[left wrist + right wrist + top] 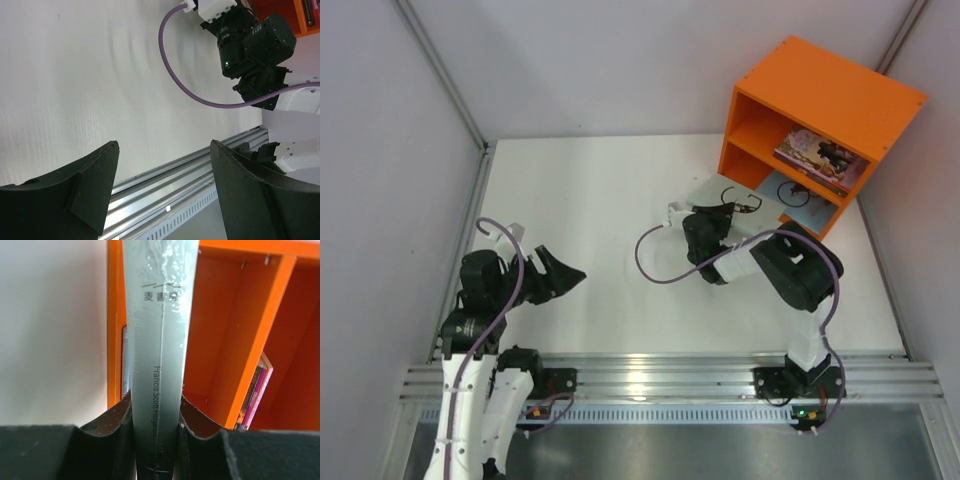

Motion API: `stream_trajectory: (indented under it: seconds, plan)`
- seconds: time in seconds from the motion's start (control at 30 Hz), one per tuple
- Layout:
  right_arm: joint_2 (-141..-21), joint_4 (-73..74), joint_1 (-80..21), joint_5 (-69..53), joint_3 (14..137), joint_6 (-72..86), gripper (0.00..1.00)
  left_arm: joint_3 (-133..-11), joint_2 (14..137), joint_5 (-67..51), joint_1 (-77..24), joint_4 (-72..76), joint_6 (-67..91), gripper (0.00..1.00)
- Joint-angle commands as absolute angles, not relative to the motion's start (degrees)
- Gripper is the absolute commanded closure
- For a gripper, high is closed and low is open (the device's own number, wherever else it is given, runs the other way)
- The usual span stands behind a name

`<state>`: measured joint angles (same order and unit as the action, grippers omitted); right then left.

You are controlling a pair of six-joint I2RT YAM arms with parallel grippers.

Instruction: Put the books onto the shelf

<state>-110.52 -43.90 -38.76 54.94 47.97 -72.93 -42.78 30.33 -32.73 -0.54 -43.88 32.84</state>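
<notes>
The shelf (840, 92) is standing at the far right corner of the counter (570, 190). A light blue book (788, 190) is lying in its lower compartment and pink books (820, 155) in the upper, each leaving room above. The pale green book (157, 340) in the right fingers (112, 432) is crowding the lower opening. A purple cable (638, 262) is looping over mid-counter; the left side is lying open.

White table (590, 200): orange shelf (840, 85) stands at the far right corner, open front facing near-left. Upper compartment: illustrated books (820, 158) stacked flat. Lower compartment: light blue book (798, 190) with black swirl, lying flat.
</notes>
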Motion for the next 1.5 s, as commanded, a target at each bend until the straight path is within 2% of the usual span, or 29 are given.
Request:
stream_trajectory:
  seconds: [0.0, 0.47, 1.07, 1.3, 1.47]
  plan:
    - [-110.4, -52.5, -37.7, 53.6, 49.7, -79.5, 1.0, -40.6, 28.7, -33.7, -0.5, -44.4, 32.9, 0.22]
    - [-110.8, -53.1, -28.9, 50.3, 51.1, -75.4, 1.0, -39.1, 27.5, -34.0, -0.5, -44.5, 31.1, 0.22]
    - [-104.1, -32.3, -20.8, 38.4, 52.8, -65.4, 1.0, -38.9, 27.9, -34.0, -0.5, -43.3, 31.8, 0.23]
    - [-104.8, -24.9, -19.0, 36.6, 54.0, -62.2, 0.84, -38.8, 27.4, -33.9, -0.6, -44.0, 31.6, 0.23]
    - [-105.4, -25.5, -18.8, 38.1, 52.9, -63.3, 0.83, -38.8, 26.9, -33.7, -0.5, -44.3, 31.6, 0.23]
